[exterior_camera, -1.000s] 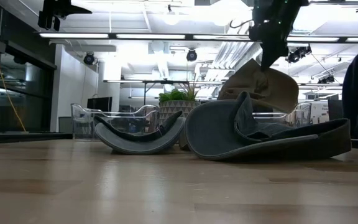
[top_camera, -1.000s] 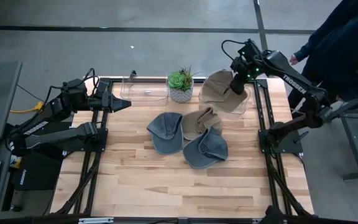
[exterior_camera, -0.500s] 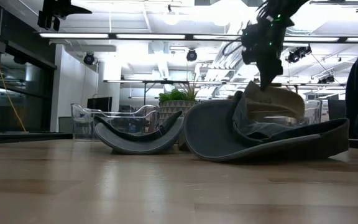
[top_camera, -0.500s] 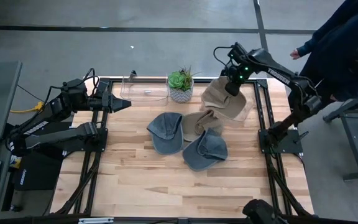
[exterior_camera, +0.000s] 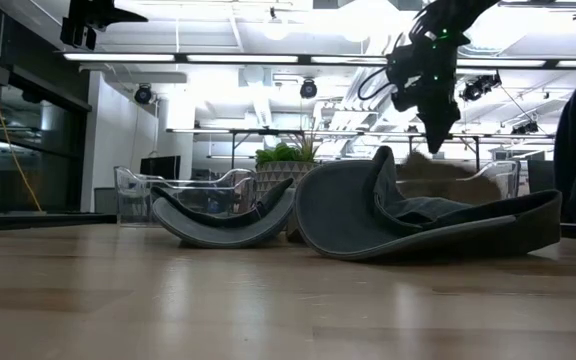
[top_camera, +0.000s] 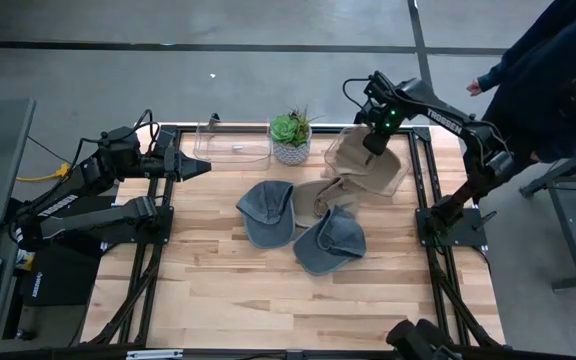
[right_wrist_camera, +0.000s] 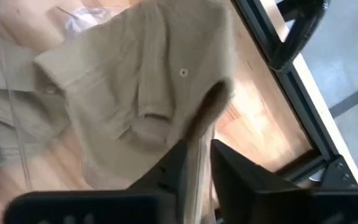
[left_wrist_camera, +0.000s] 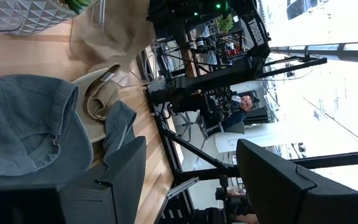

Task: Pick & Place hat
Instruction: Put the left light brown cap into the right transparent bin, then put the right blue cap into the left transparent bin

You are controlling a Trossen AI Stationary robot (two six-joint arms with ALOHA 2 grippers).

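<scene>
A tan hat (top_camera: 366, 162) lies in a clear bin (top_camera: 400, 180) at the table's far right; it also shows in the right wrist view (right_wrist_camera: 135, 93) and the low view (exterior_camera: 448, 178). My right gripper (top_camera: 373, 142) stands over it, opening to let go of its cloth. A second tan hat (top_camera: 320, 196) and two blue-grey hats (top_camera: 266, 212) (top_camera: 330, 240) lie on the wooden table's middle. My left gripper (top_camera: 194, 168) waits open and empty at the far left, and its fingers stand wide apart in the left wrist view (left_wrist_camera: 191, 186). My right gripper's two fingers are parting at a raised fold of the tan hat's crown (right_wrist_camera: 205, 115). The fingers come from above, pointing down. The rest of the hat spreads out below them, resting in the clear bin.
A potted succulent (top_camera: 291, 137) stands at the far middle between a second clear bin (top_camera: 230, 150) and the right bin. A person in dark clothes (top_camera: 553, 60) stands beyond the table's right far corner. Bare wood lies along the near half (top_camera: 288, 300).
My right gripper has gone down and a little toward the table's left over the right bin, and is now opening to let go of the tan hat. The hat, which hung raised below the fingers, has sunk into the bin and spread out there.
</scene>
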